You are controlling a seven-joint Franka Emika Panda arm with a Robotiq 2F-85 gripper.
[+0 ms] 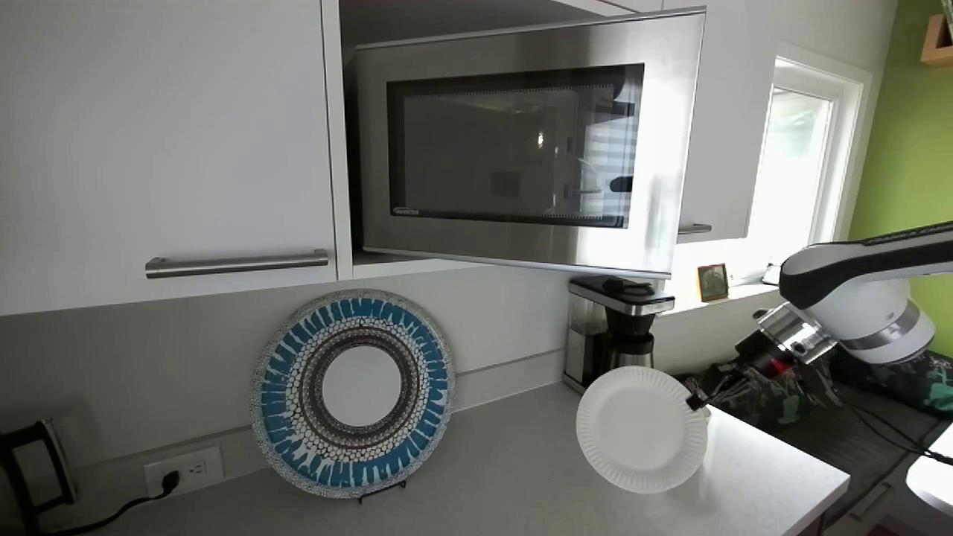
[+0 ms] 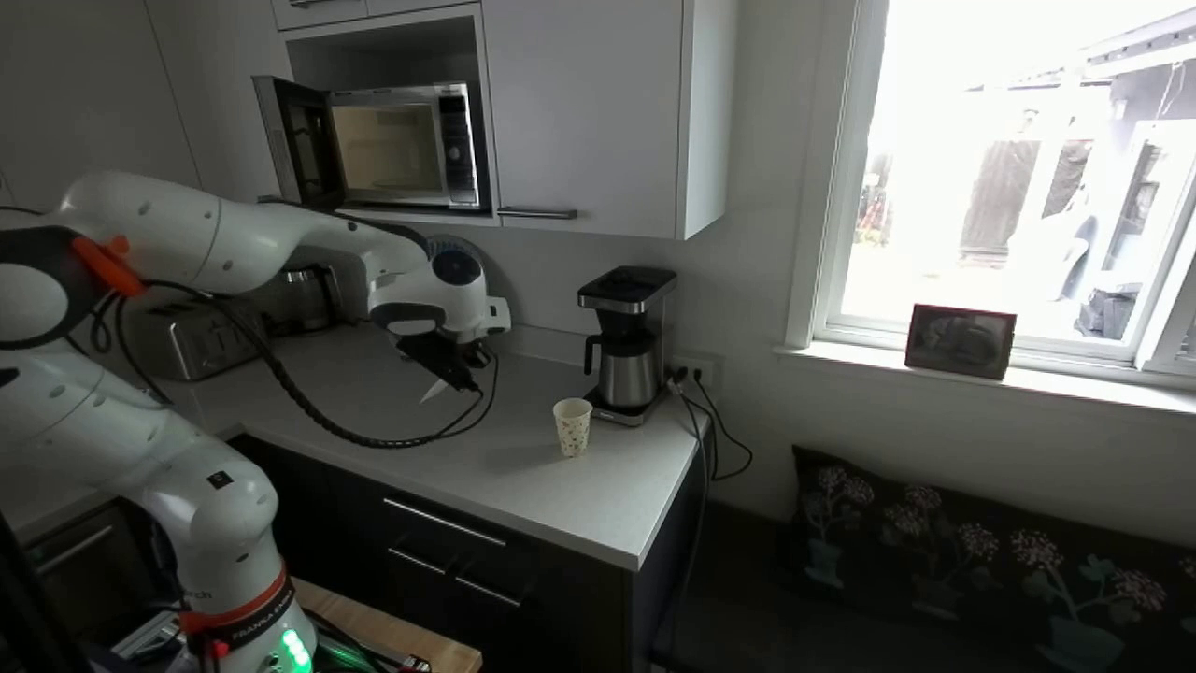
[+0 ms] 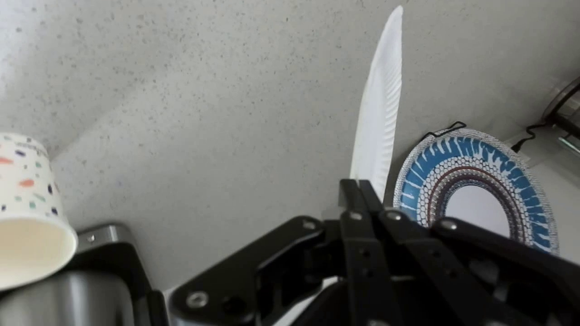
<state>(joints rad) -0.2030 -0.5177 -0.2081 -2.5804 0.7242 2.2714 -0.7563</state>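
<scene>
Your gripper [image 3: 359,188] was closed on the rim of a white paper plate [image 1: 642,430], which hung in the air above the kitchen counter [image 1: 514,469], lower right of center in an exterior view. The wrist view caught the plate almost edge-on, rising toward the top of the frame.

Thin and pressed from paper, the plate looked very light, probably stiff enough to hold its shape from one edge yet likely to crease under a hard squeeze. Its dry surface seemed unlikely to slide, though a single pinch might have let it swivel; the fluted rim, where you had it, appeared the best place to take hold.

Below lay the counter's pale, speckled top. In an exterior view, a patterned paper cup [image 2: 573,427] stood just below center, near a coffee maker [image 2: 631,341], while a microwave [image 2: 397,145] at upper left stood with its door ajar. A blue-ringed decorative platter [image 1: 361,385] was propped lower left of center. Daylight poured through a window [image 2: 990,187] at upper right, above a floral cushion [image 2: 990,570].
</scene>
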